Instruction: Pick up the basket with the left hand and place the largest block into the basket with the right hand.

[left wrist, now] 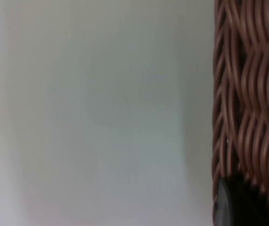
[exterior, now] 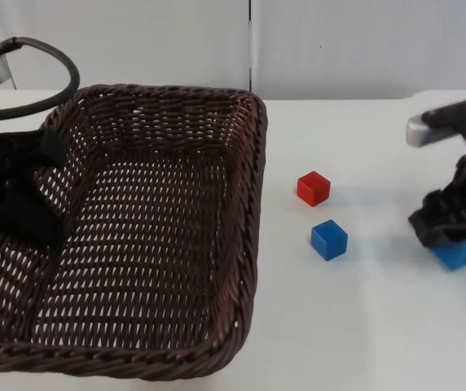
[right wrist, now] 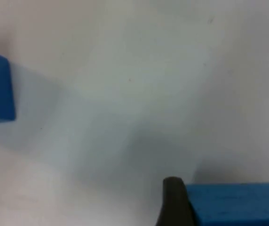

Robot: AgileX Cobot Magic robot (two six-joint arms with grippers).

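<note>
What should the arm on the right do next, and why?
Probably lift. The right gripper sits down over the large blue block, a fingertip against its side, while the left gripper holds the basket. Raising the block would let it travel over the rim.

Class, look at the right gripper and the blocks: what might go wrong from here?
1. The right gripper sits on the large blue block near one edge, so the block may slip or twist.
2. On the way to the brown wicker basket, it could knock the small blue cube or the red cube.
</note>
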